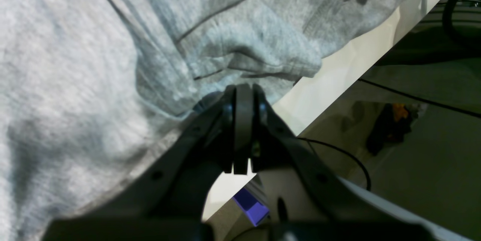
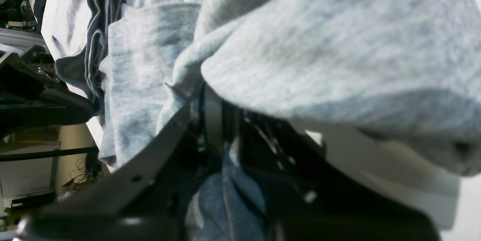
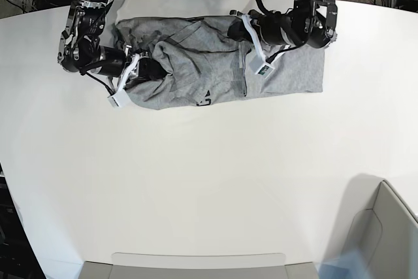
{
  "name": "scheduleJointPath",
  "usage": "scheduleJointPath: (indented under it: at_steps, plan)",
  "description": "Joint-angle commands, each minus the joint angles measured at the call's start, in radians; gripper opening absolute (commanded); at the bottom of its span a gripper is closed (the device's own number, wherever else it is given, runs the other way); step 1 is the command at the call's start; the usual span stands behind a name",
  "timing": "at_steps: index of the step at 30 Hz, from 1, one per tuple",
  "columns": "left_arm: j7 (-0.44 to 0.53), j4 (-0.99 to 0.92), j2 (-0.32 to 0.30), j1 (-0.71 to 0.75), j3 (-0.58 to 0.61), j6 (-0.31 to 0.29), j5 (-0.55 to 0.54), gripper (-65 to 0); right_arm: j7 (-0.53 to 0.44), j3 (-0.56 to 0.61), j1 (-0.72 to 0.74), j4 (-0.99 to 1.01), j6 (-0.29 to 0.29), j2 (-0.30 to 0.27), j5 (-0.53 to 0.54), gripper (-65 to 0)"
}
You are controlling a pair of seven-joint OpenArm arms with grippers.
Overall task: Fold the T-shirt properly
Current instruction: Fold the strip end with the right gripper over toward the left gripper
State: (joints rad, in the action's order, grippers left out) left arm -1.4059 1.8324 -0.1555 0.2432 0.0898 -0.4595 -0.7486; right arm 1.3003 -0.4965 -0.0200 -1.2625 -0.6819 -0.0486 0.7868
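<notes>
Left claw shut but empty above T-shirt fabric; right claw pinching a fold. Shirt sits bunched at far side of table, between my arms. Risk: thin pinches slip or grab double layers, so fold skews.

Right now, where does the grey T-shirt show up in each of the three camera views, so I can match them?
Left wrist: the T-shirt fills the upper left, bunched above the shut jaws of the left gripper.
Right wrist: it covers the top and right, draped over the right gripper.
Base: it lies crumpled at the table's far edge, between the two arms.
Shared landmark: the white table, seen as a pale strip beside the cloth in both wrist views.
</notes>
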Motion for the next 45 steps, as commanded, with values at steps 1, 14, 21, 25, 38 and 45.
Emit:
scheduleJointPath:
  at_steps: [1, 14, 21, 25, 38, 45]
  plan:
    - [0.01, 0.017, -0.003, -0.006, -0.003, 0.001, -0.015, -65.0, 0.092, -0.034, -0.002, 0.008, -0.016, -0.021, -0.14, -65.0]
    - [0.01, 0.145, -0.003, -0.014, -0.006, 0.0, -0.265, -65.0, 0.052, -0.204, 0.108, 0.008, -0.016, -0.182, -0.142, -65.0]
    - [0.01, 0.143, -0.042, 0.015, -0.103, 0.001, -0.266, -65.0, -0.04, -0.199, 0.122, -0.019, -0.016, -0.25, -0.135, -65.0]
    - [0.01, 0.143, -0.097, 0.075, -0.224, -0.005, -0.274, -65.0, -0.037, -0.196, 0.125, -0.142, 0.04, -0.225, -0.142, -65.0]
    - [0.01, 0.143, -0.178, 0.109, -0.33, -0.003, -0.268, -65.0, -0.044, 0.198, 0.094, -0.533, 0.54, -0.129, -0.143, -65.0]
    - [0.01, 0.143, -0.18, 0.107, -0.328, -0.003, -0.268, -65.0, -0.049, 0.474, 0.096, -0.58, 0.785, -0.127, -0.178, -65.0]
